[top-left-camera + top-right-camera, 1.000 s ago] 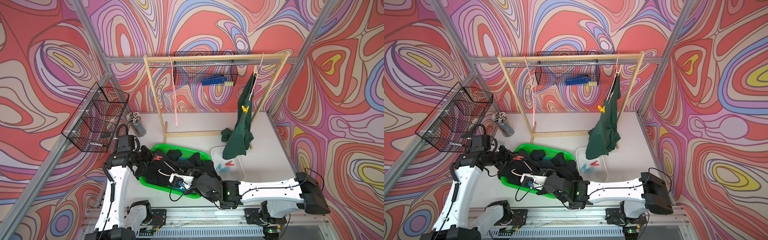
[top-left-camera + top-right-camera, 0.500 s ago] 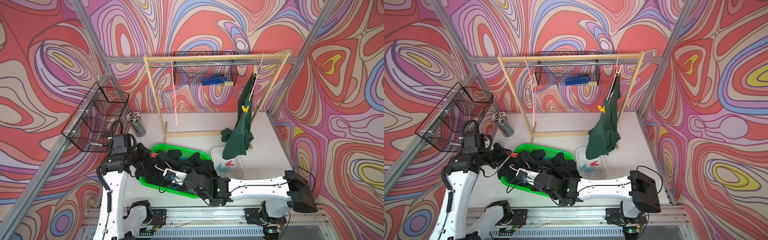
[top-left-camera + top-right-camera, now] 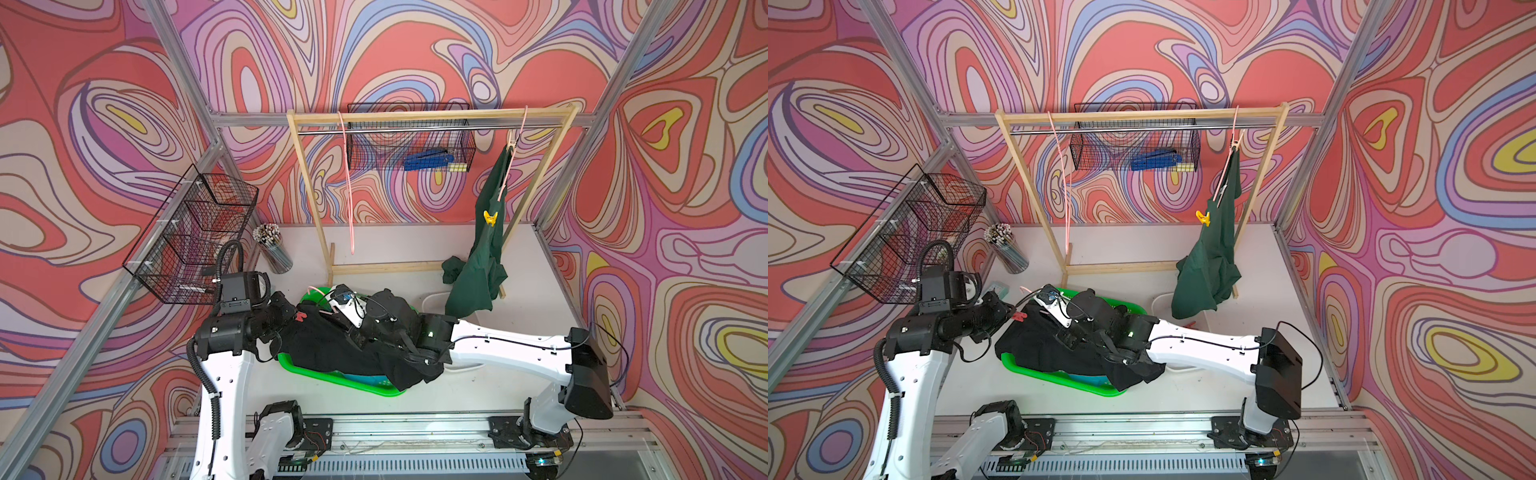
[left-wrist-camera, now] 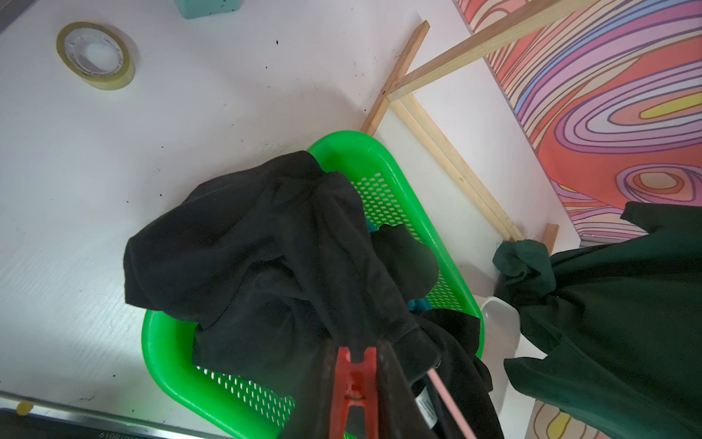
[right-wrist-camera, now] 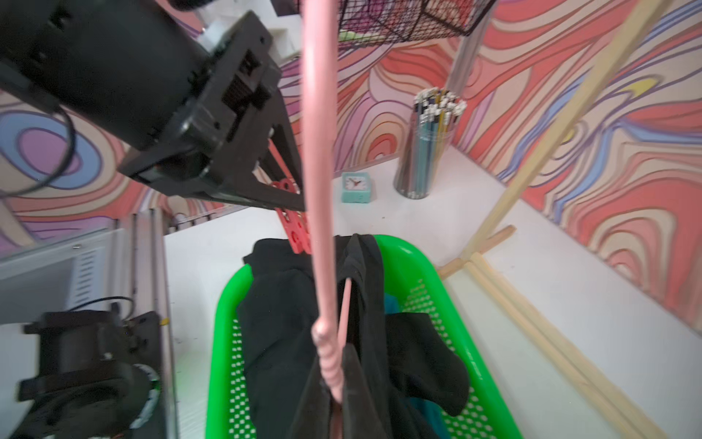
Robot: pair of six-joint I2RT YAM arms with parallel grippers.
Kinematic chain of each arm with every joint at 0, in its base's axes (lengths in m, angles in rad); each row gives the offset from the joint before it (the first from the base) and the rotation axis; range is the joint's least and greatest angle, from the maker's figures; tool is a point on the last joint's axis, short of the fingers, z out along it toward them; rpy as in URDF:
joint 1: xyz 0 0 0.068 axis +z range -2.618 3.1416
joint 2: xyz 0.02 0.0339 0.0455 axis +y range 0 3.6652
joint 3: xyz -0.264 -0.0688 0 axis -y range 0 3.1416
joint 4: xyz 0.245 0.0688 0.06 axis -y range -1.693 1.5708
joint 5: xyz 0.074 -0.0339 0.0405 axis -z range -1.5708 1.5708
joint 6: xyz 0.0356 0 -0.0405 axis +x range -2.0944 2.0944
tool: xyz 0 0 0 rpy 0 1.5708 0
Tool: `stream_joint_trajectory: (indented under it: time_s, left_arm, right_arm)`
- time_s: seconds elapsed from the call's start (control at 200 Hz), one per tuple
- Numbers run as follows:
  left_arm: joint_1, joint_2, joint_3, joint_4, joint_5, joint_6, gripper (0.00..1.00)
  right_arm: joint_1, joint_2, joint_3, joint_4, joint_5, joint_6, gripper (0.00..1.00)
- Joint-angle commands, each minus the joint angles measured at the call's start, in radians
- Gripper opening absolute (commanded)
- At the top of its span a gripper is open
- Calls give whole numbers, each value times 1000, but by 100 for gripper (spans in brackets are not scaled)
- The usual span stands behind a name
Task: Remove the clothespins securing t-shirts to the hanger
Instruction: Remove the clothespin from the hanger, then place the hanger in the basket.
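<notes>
Turquoise shirt (image 4: 419,305) mostly buried under black shirt (image 4: 266,247), red clothespin (image 4: 353,384) cut off at the edge, pink hanger (image 5: 319,152) blurred near the lens, white bin (image 4: 499,327) partly covered.

White arms (image 3: 498,345) with black joints (image 3: 224,332) and ribbed black cables (image 3: 193,361).

glossy plastic basket (image 4: 163,342), matt black cloth shirt (image 4: 247,247)

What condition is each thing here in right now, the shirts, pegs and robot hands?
black t-shirt: on a pink hanger, draped over the green basket.
red clothespin: clamped in the left gripper, at that shirt's edge.
right gripper: shut on the pink hanger.
dark green t-shirt: hanging on the rack, yellow clothespin clipped on.
</notes>
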Motion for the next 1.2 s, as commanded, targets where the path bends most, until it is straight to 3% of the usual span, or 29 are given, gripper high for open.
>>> stream_joint_trajectory:
  time_s: [0.0, 0.205, 0.546, 0.811, 1.192]
  left_arm:
    - [9, -19, 26, -48, -15, 47, 20]
    - [10, -43, 26, -61, 4, 61, 20]
    - [8, -81, -13, -59, 4, 74, 20]
    - [9, -108, -38, -44, 25, 64, 19]
    - [9, -152, -134, 55, 157, -7, 18]
  right_arm:
    - [-29, 16, 35, -19, -174, 128, 0]
    - [-91, 29, 25, 7, -276, 257, 0]
    - [-134, 94, 55, -161, -143, 314, 0]
    - [-139, 107, 47, -250, -13, 339, 41]
    - [-154, -46, -34, -306, 99, 292, 67]
